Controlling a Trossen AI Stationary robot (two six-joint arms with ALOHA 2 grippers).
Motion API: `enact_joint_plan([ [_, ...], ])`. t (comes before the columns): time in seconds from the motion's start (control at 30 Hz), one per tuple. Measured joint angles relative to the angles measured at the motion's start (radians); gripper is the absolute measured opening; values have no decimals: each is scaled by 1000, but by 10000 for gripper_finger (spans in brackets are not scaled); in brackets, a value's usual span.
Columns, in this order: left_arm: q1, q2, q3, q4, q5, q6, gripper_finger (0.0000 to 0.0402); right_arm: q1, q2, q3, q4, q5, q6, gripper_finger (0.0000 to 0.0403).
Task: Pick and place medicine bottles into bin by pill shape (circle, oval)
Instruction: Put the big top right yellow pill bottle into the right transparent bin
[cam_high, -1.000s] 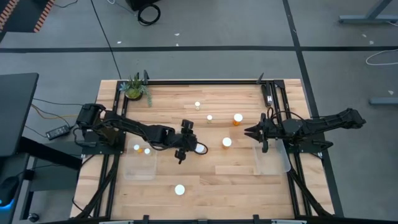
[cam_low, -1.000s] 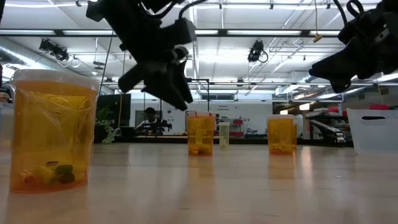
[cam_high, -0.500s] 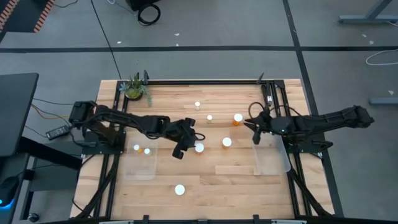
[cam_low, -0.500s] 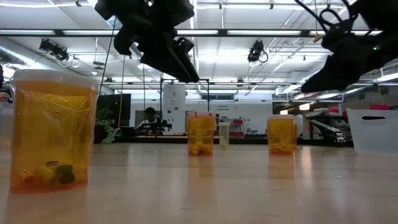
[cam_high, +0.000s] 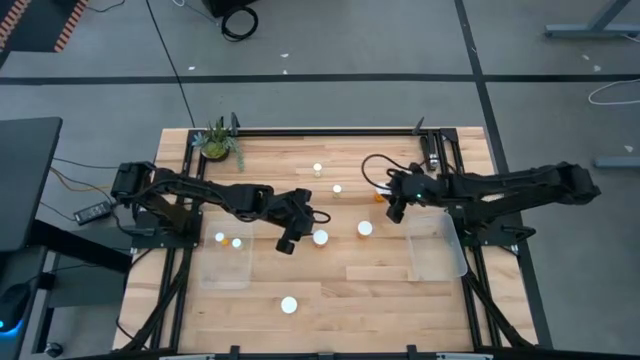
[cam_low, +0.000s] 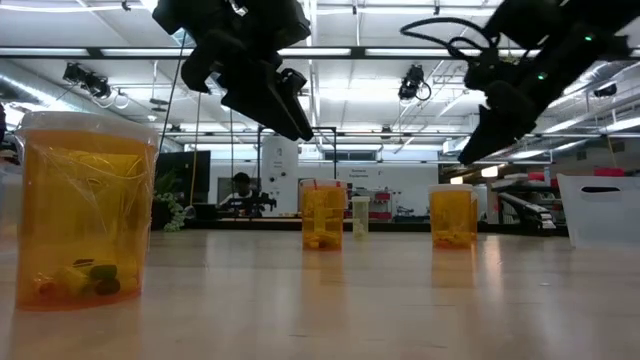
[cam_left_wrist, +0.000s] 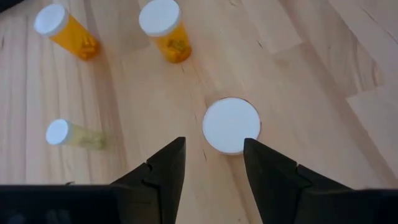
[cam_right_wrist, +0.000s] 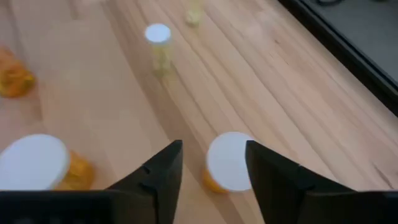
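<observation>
both grippers hover released mid-table: left gripper (cam_high: 284, 243) just beside a white-capped medicine bottle (cam_high: 321, 238), right gripper (cam_high: 394, 213) over an amber bottle (cam_high: 381, 192) nearer the far edge.

The right gripper (cam_high: 395, 212) is swinging in from over the right bin (cam_high: 437, 245) toward the table's middle, now hovering beside the amber-bodied bottle (cam_high: 382, 190); its cable is looping above it. The left gripper (cam_high: 284, 243) is hovering almost still beside the white-capped bottle (cam_high: 320, 237), its fingers (cam_left_wrist: 166, 163) apart.

No readable text — bottles, bins, table unmarked.
</observation>
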Motion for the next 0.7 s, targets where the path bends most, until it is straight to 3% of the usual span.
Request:
enact_joint_plan([
  [0.33, 7, 1, 0, 38, -24, -34, 172, -128, 185, 212, -181, -78, -16, 248],
  [0.7, 7, 2, 0, 43, -28, -33, 172, -224, 338, 416, -388, -136, 27, 271],
])
